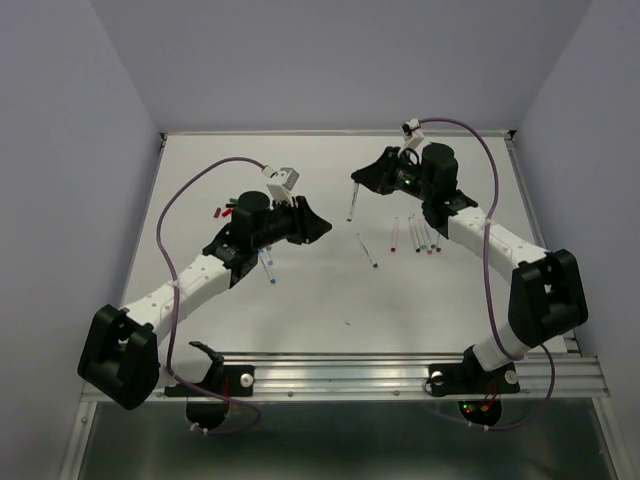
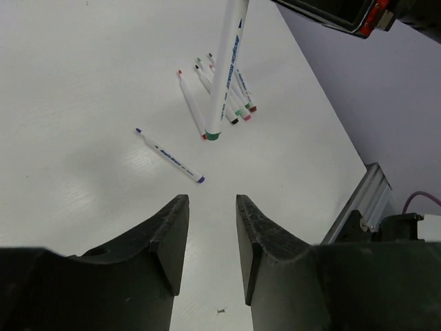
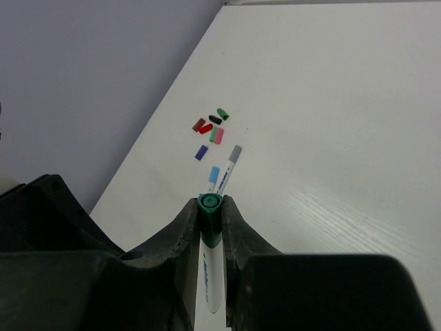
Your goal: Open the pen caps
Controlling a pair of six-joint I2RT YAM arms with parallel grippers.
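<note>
a green-ended pen (image 3: 209,276) is gripped by its green end between the clenched jaws of the right gripper (image 3: 209,207), above the table (image 3: 344,103). the left gripper (image 2: 211,205) is seen released, its jaws parted with nothing between them. loose pen caps (image 3: 210,127) are clustered near the table's left edge, and other pens (image 2: 231,103) are laid together flat.

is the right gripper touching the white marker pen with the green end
Touching. Right wrist view: right gripper clamps the white green-ended pen, no gap.

Table (image 1: 300,300) matt white, faintly grained; pen (image 2: 227,62) glossy smooth plastic.
</note>
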